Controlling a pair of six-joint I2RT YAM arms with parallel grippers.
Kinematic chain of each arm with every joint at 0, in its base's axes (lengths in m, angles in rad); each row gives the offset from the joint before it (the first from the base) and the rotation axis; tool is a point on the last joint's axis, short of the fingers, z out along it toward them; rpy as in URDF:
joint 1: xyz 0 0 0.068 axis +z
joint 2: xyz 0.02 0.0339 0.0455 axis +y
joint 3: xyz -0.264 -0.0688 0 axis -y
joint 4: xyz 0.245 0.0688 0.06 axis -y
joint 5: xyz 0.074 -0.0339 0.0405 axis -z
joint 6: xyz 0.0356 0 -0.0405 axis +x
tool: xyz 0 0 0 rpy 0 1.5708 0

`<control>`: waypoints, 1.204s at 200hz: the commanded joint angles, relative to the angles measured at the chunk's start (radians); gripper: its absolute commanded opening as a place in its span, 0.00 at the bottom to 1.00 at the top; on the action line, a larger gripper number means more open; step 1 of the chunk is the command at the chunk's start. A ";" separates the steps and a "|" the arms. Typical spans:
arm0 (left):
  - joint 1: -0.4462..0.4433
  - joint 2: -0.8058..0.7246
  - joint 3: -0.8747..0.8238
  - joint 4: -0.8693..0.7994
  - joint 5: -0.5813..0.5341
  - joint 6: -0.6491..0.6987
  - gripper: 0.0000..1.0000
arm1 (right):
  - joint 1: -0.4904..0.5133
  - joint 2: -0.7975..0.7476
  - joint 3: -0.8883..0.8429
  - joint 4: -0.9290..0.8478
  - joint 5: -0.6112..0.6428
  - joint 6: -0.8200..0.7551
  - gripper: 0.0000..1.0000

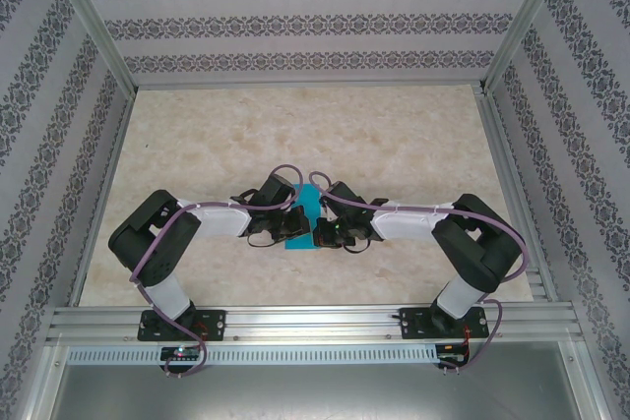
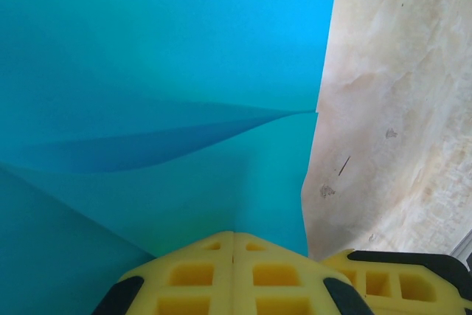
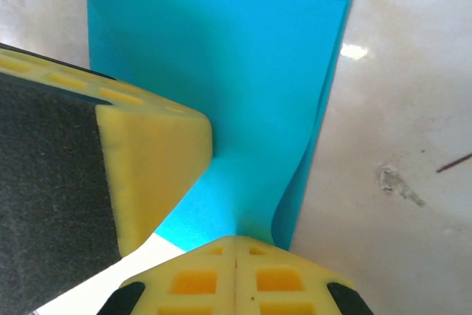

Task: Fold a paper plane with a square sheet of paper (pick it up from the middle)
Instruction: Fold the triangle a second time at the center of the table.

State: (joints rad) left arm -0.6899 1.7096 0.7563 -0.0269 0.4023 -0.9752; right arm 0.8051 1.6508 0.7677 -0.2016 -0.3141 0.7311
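The square sheet of paper [image 1: 307, 206] is teal-blue and folded, and it lies under and between the two grippers at the middle of the table. My left gripper [image 1: 293, 229] holds it from the left. In the left wrist view its yellow fingertips [image 2: 233, 235] are pressed together on the paper [image 2: 184, 49], which shows a long soft crease. My right gripper [image 1: 321, 231] holds it from the right. In the right wrist view its fingertips [image 3: 234, 238] are shut on the lower edge of the paper [image 3: 258, 71], where a layer curls. The two grippers are almost touching.
The marbled beige table [image 1: 295, 135] spreads out around the grippers. Patterned walls and an aluminium frame [image 1: 492, 61] enclose it. The right gripper's finger [image 2: 398, 282] sits at the lower right of the left wrist view. The left gripper's finger [image 3: 151, 167] crowds the left of the right wrist view.
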 commanded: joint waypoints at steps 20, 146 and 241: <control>-0.008 0.013 -0.022 -0.065 -0.084 -0.012 0.05 | 0.005 0.007 0.011 -0.050 0.050 -0.021 0.05; -0.008 0.010 -0.028 -0.057 -0.084 -0.012 0.05 | -0.011 -0.062 0.013 -0.022 -0.029 -0.021 0.07; -0.008 0.005 -0.029 -0.061 -0.090 -0.011 0.05 | -0.016 0.020 -0.021 -0.034 -0.040 -0.028 0.07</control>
State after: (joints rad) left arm -0.6899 1.7092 0.7555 -0.0269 0.4019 -0.9783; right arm 0.7959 1.6600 0.7692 -0.2146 -0.3420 0.7296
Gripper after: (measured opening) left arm 0.053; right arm 0.072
